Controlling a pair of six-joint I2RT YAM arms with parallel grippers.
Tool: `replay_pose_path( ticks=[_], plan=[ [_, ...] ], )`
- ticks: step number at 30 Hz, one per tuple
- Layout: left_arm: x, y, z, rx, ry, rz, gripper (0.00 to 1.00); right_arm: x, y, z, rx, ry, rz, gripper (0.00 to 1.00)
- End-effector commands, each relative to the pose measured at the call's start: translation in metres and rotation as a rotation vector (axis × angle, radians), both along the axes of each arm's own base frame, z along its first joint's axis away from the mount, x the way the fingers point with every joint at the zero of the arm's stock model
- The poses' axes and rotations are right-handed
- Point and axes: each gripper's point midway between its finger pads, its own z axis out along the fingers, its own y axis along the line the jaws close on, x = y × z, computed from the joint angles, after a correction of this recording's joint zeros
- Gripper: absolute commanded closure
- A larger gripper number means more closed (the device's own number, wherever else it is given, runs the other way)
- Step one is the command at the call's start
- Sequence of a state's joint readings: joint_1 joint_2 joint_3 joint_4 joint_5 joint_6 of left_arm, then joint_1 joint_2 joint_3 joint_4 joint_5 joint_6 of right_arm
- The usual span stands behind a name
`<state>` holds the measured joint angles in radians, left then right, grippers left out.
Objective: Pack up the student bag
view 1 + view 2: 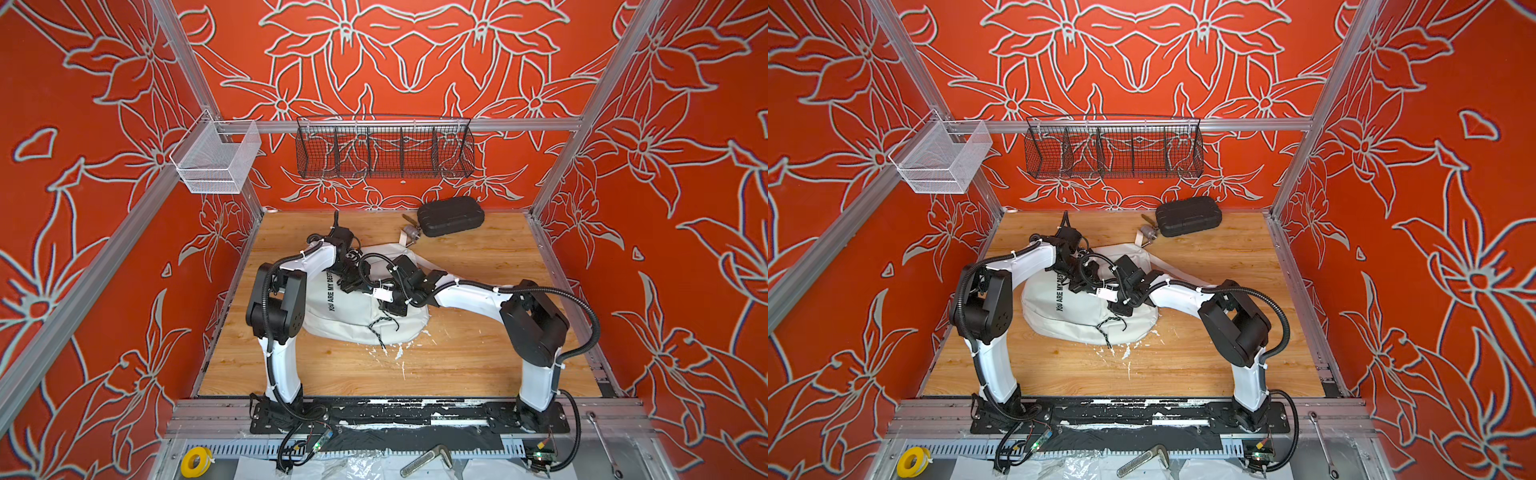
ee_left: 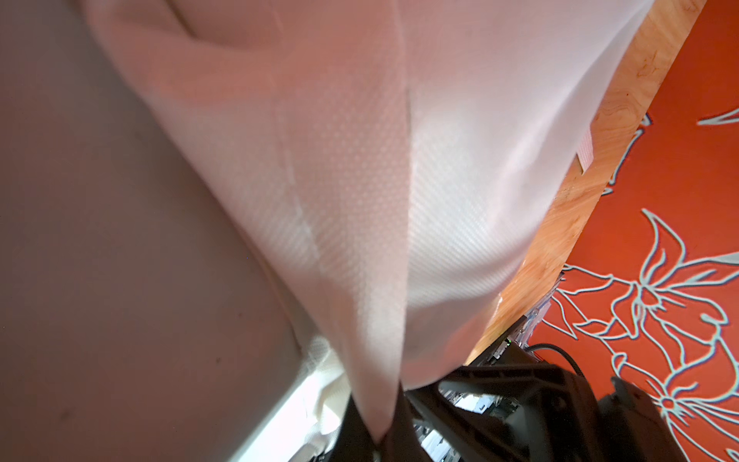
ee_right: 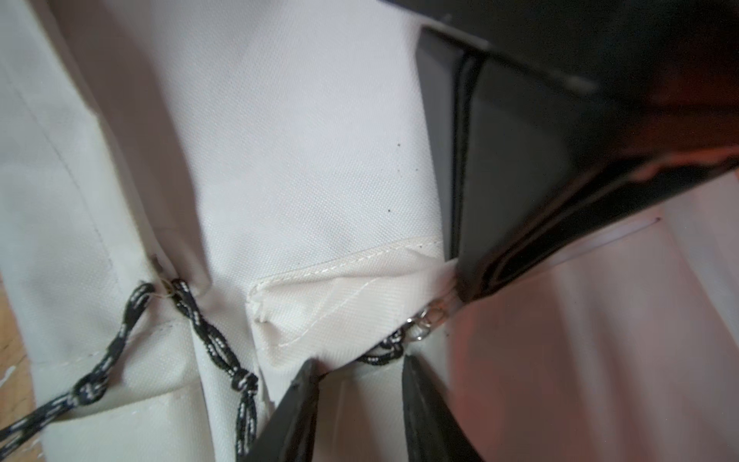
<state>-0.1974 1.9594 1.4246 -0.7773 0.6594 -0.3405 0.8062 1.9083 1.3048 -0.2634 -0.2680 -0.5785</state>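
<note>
- Your left gripper (image 2: 380, 432): jaws pinch a fold of the student bag (image 1: 353, 311), which lies mid-desk (image 1: 478, 353), probably to steady it.
- Your right gripper (image 3: 360, 384): jaws spread, zipper cord (image 3: 384, 354) at their tips.

- Our left arm (image 1: 314, 259) reaches forward, elbow bent; left gripper (image 2: 380, 434) pinched shut on the student bag (image 2: 360, 200).
- Our right arm (image 1: 469, 293) bends inward; right gripper (image 3: 360, 370) points down, jaws parted.

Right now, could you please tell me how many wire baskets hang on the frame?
2. A white mesh basket hangs at the back-left corner; a long black wire basket with dividers hangs on the back rail. No other seems hidden.
</note>
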Motion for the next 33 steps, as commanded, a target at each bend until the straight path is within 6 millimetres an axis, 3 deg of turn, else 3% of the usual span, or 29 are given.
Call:
replay_pose_path(
  ticks=[1,6,9,11,13,20,23,24,26,27,33],
  plan=[
    [0.004,0.003,0.012,0.011,-0.052,-0.001,1.00,-0.004,0.000,-0.007,-0.023,0.055,-0.011,0.62],
    [0.006,0.002,0.013,0.007,-0.057,-0.001,1.00,-0.001,-0.007,-0.022,-0.101,0.069,-0.038,0.67],
    [0.007,0.002,0.015,0.010,-0.060,-0.006,1.00,0.003,-0.016,-0.027,-0.147,0.050,-0.059,0.82],
    [0.006,0.003,0.014,0.016,-0.058,-0.007,1.00,0.002,-0.016,-0.019,-0.128,0.033,-0.053,0.94],
    [0.006,0.004,0.013,0.022,-0.058,-0.010,1.00,0.001,-0.016,-0.010,-0.104,0.019,-0.050,1.00],
    [0.006,0.008,0.008,0.049,-0.052,-0.021,1.00,-0.002,-0.014,0.021,-0.026,-0.008,-0.061,1.00],
    [0.006,0.009,0.008,0.048,-0.055,-0.019,1.00,-0.013,-0.016,0.026,0.006,0.012,-0.039,1.00],
    [0.007,0.009,0.009,0.045,-0.057,-0.018,1.00,-0.020,-0.017,0.025,0.009,0.036,-0.022,1.00],
    [0.008,0.008,0.011,0.037,-0.062,-0.016,1.00,-0.031,-0.018,0.018,-0.006,0.113,-0.027,0.77],
    [0.008,0.007,0.012,0.036,-0.065,-0.015,1.00,-0.035,-0.018,0.015,-0.023,0.153,-0.040,0.71],
    [0.010,0.007,0.018,0.029,-0.086,-0.007,1.00,-0.034,-0.025,-0.007,-0.076,0.270,-0.296,0.73]
  ],
)
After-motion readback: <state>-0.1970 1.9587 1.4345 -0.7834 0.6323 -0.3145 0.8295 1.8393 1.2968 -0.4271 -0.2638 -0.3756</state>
